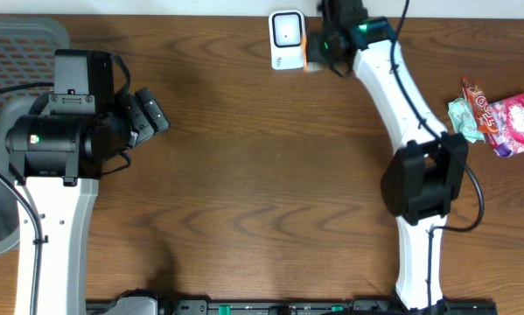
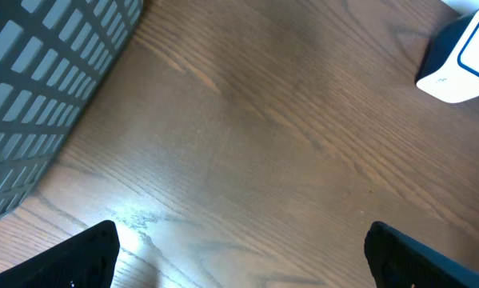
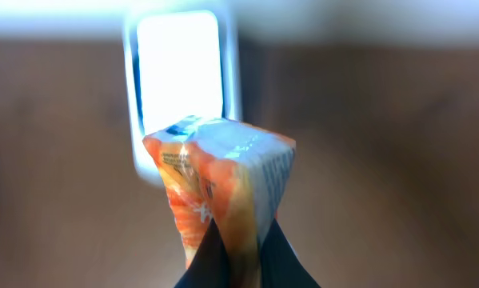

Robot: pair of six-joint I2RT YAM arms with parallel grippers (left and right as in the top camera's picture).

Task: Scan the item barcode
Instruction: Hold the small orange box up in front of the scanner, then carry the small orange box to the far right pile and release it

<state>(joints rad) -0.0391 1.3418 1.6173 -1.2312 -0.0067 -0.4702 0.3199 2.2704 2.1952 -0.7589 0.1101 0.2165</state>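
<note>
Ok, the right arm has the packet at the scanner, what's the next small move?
Probably roll the wrist slightly: the right gripper pinches the orange packet just before the lit scanner, but no barcode is visible, so try turning another face toward it.

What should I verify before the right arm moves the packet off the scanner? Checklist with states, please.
1. The right gripper is shut on the orange packet: ok.
2. Packet held up in front of the scanner, window lit: ok.
3. Barcode side turned to the window: cannot tell, no view shows it.
4. Scan registered: cannot tell, nothing in view signals it.
5. The left gripper is open, empty and well away from the scanner: ok.
6. Left-side basket in place: ok.
</note>
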